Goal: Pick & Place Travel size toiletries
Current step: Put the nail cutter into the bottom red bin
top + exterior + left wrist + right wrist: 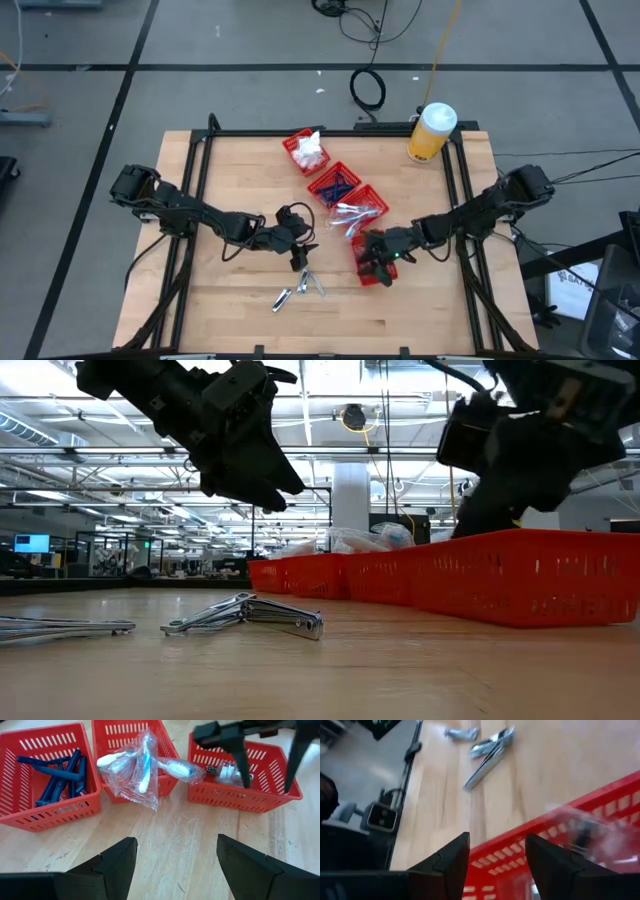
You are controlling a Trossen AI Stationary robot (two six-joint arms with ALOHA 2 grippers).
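Note:
Four red bins run in a slanted row. The farthest holds white packets, the second dark blue pieces, the third clear-wrapped sticks, and the nearest bin a small silvery piece. More silvery pieces lie flat on the bare wood near the front. My left gripper hovers open and empty above the wood, just beyond those pieces and facing the bins. My right gripper hangs open over the nearest bin, nothing between its fingers.
A tall yellow bottle with a white cap stands at the far right corner. A black frame edges the tabletop. Bare wood lies left of the bins and along the near edge.

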